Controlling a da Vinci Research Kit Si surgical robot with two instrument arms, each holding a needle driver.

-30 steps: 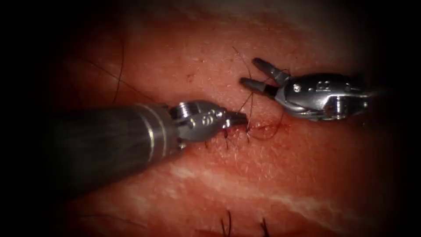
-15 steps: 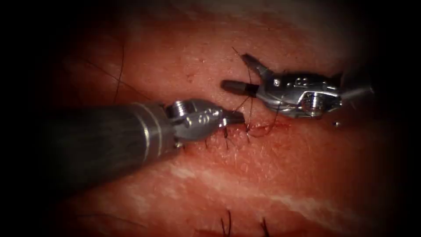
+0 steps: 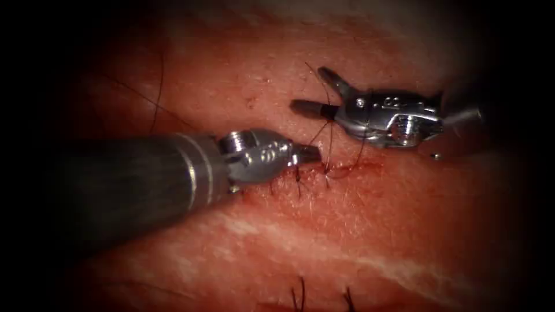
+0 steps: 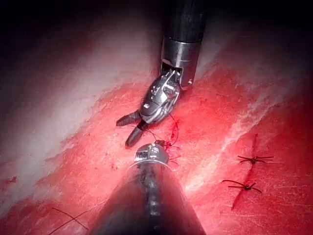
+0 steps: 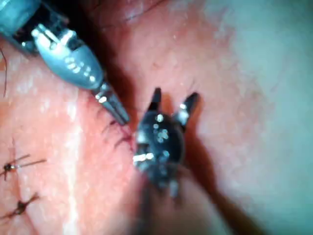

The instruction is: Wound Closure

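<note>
R tool [image 3: 315, 92] has jaws spread wide, nothing between them; thread [image 3: 330, 136] runs up past the gap from the stitch. L tool [image 3: 309, 154] has jaws closed at the cut [image 3: 347, 169], tip right beside the stitch; can't tell if it pinches thread or tissue. Around: tissue [image 3: 358, 231], dark loop of thread on the cut's R side, short cut ends [image 3: 299, 186] below L tip, more ends at bottom edge. L wrist view: two tied stitches [image 4: 254, 159] well apart from the tools. Needle: can't make it out. L shaft comes in low from the left, R tool lies level from the right, tips near each other above the cut.
</note>
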